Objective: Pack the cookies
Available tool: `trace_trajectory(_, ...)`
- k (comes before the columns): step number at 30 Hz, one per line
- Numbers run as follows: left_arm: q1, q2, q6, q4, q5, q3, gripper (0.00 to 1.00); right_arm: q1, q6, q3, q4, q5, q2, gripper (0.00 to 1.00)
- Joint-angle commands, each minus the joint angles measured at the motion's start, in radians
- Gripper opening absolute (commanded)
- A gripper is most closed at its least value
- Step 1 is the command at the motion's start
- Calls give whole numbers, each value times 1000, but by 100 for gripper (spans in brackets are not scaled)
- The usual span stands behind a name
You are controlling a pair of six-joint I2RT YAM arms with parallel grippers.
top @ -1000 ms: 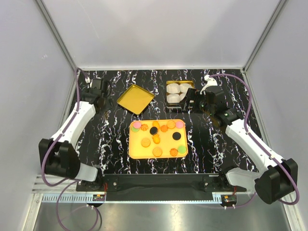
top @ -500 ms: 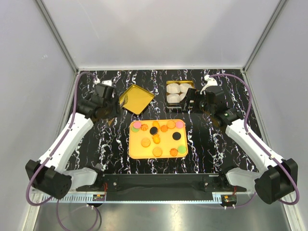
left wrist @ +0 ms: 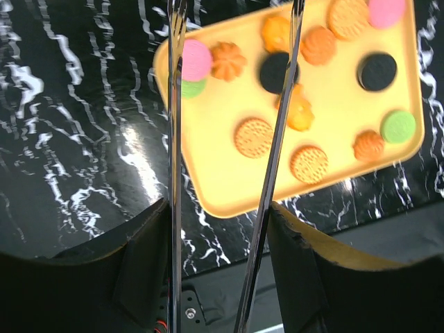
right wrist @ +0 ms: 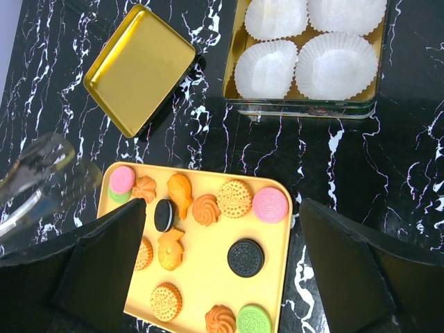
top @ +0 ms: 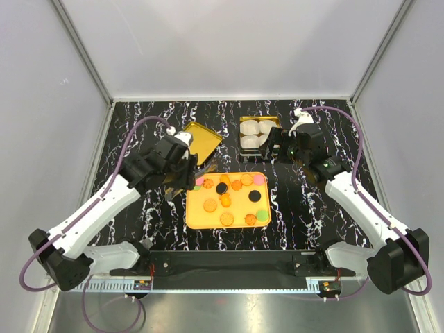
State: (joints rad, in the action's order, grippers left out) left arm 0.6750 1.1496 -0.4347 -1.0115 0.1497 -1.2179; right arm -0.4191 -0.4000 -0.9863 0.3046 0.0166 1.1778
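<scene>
Looking from above, we are finding the cookies [top: 222, 188] lying flat in loose rows on a yellow tray [top: 189, 208] at the middle of the surface [top: 291, 215]. Beyond the tray a tin [top: 260, 118] is sitting lined with white cups [top: 253, 128], and its lid [top: 201, 139] is resting to the left. The left gripper [top: 186, 175] is hanging just beside the tray's far left corner, and the right gripper [top: 279, 149] is hovering beside the tin. We cannot tell from here how either is set.

In the left wrist view, the left gripper [left wrist: 218, 215] is clasping tongs [left wrist: 270, 159], its fingers pressing the blades from outside. The blades are standing apart over the tray [left wrist: 222, 187] with nothing between them. Their tips are running off the top edge, so we cannot judge how near they are to any cookie.

In the right wrist view, the right gripper [right wrist: 222, 208] is spreading wide and holding nothing. The cookies [right wrist: 246, 257] are showing clearly on the tray [right wrist: 201, 274], with the tin [right wrist: 298, 107] and lid [right wrist: 139, 69] beyond. The tongs [right wrist: 35, 173] are appearing only as a blur at the left.

We are judging the cookies light, stiff and brittle, likely to crumble or skate if squeezed hard. The blades should be closing gently across a cookie's rim. At the corner a pink one is overlapping a green one, hiding part of it.
</scene>
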Motion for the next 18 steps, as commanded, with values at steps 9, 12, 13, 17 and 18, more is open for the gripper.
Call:
trace_trajectory(9,185,93,-61,44,7,-12,59,-3,21,-17,-1,-35,0,100)
trace_trajectory(12,219,120,-76,51,20,-8,59,-3,21,-17,2,-33,-1,100)
trace_trajectory(13,225,125,-82,50,31,-9,60,-3,21,-15,1,-33,0,100)
trace_trajectory(17,251,151,-88,50,54,-8,60,-3,23,-14,1,-27,-3,100)
trace_trajectory(18,255,162,-90,51,59,-8,60,-3,21,-14,1,-26,-3,100)
